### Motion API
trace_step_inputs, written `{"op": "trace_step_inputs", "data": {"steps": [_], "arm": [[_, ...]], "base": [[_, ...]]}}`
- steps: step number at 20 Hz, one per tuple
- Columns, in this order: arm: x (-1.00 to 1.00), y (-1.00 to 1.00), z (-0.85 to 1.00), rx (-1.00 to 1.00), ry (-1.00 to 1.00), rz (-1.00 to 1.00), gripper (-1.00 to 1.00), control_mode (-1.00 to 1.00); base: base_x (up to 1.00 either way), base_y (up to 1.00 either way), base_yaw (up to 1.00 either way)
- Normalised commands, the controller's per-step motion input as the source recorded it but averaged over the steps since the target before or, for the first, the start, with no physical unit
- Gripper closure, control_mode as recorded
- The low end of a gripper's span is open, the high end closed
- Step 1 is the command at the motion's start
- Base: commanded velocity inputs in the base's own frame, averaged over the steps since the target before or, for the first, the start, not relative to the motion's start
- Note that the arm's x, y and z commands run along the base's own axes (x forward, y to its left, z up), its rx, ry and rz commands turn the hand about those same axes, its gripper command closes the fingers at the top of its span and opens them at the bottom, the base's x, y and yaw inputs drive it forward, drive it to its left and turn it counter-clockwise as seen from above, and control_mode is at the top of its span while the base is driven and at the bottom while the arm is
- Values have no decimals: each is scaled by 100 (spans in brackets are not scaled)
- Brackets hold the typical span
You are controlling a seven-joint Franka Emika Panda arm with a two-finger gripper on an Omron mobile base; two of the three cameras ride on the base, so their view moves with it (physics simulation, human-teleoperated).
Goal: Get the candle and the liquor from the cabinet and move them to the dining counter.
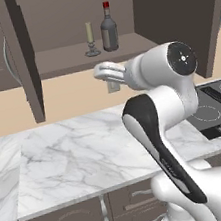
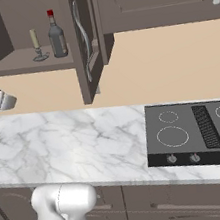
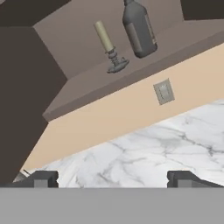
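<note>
Pincer [image 3: 112,178] spread wide, nothing held, aimed up at the open cabinet [image 1: 27,70] from below shelf level. Candle [image 1: 90,40] and liquor [image 1: 108,28] are seen upright on the cabinet shelf, just beside each other, apart.

Candle judged light, top-heavy and easily tipped; best taken at the holder stem or low on the taper. Liquor judged heavier, glass, slippery; body below the shoulders is the place to be gripped.

Open doors flank the shelf either side. Wall outlet [image 3: 163,92] sits below it; worktop [image 1: 78,148] and cooktop [image 2: 196,130] underneath.
</note>
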Motion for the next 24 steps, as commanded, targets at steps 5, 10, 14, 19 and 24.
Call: {"op": "trace_step_inputs", "data": {"steps": [5, 10, 14, 19, 24], "arm": [[32, -31, 8, -11, -14, -6, -100, -100], [21, -23, 10, -12, -14, -2, -100, -100], [8, -19, 20, -7, -12, -1, -100, -100], [8, -9, 41, -1, -10, 0, -100, -100], [3, -6, 24, 0, -5, 0, -100, -100]], "base": [[0, 0, 0], [0, 0, 0], [0, 0, 0], [0, 0, 0], [0, 0, 0]]}}
